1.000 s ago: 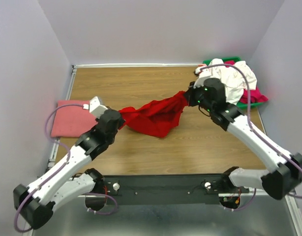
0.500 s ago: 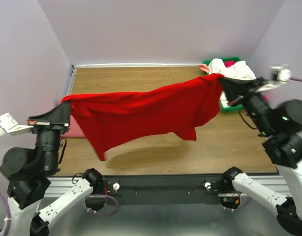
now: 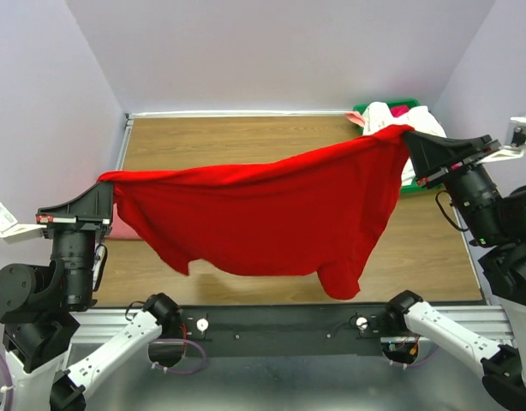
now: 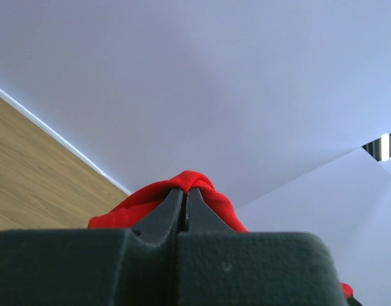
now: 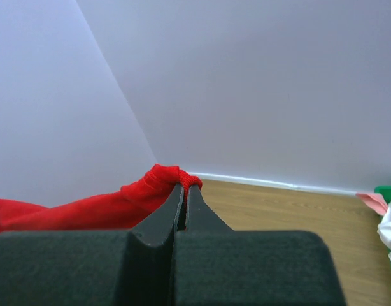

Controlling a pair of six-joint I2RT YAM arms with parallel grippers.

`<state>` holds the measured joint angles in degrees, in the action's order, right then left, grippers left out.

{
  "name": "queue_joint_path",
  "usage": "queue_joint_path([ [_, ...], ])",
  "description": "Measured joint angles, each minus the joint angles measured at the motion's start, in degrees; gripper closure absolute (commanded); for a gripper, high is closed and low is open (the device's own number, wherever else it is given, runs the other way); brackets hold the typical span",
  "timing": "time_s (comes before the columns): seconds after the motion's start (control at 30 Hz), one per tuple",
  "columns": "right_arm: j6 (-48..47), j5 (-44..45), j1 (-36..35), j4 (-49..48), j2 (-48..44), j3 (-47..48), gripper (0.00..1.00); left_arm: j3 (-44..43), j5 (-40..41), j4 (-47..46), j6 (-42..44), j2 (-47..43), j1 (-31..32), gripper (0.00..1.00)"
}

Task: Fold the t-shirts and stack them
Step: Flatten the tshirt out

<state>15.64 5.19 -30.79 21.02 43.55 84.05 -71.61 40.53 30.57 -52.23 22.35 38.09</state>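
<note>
A bright red t-shirt (image 3: 263,214) hangs stretched in the air between both arms, well above the table. My left gripper (image 3: 109,181) is shut on its left end; red cloth (image 4: 195,188) bunches at the fingertips in the left wrist view. My right gripper (image 3: 409,133) is shut on its right end; the red cloth (image 5: 160,182) shows at the tips in the right wrist view. A salmon-pink folded shirt (image 3: 126,229) lies at the table's left, mostly hidden behind the red one. White shirts (image 3: 398,116) and a bit of magenta (image 3: 402,110) lie in the tray.
A green plastic tray (image 3: 364,110) stands at the back right corner of the wooden table (image 3: 229,141). Lavender walls close in the back and both sides. The arm bases sit on a black rail (image 3: 280,325) at the near edge.
Both arms have lifted from the table and pulled apart, raising the bunched red t-shirt and spreading it wide in the air. In the last half second it rose and stretched further.
</note>
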Motion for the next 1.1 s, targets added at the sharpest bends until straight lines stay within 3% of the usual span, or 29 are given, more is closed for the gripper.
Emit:
queue_joint_path([
  [0.27, 0.44, -0.48, 0.0, 2.67, -1.51, -1.53, 1.0, -1.36, -0.79, 0.94, -0.11, 0.68, 0.0, 1.0],
  [0.5, 2.1, -2.97, 0.0, 2.8, -6.86, -1.46, 1.0, -2.43, -5.79, 0.79, 0.55, 0.46, -0.22, 1.0],
  [0.8, 2.58, -2.93, 0.0, 3.28, -6.56, -0.74, 1.0, -4.46, -10.16, -0.98, 3.37, 2.89, -3.39, 1.0],
  [0.93, 1.77, 3.8, 0.0, 3.21, -3.32, -0.74, 1.0, -4.63, -8.57, -3.32, 5.86, 10.73, -3.65, 1.0],
  [1.1, 0.85, 23.08, 0.0, 1.99, 8.76, -2.05, 1.0, -4.2, -3.91, -5.11, 8.09, 29.05, -5.31, 1.0],
])
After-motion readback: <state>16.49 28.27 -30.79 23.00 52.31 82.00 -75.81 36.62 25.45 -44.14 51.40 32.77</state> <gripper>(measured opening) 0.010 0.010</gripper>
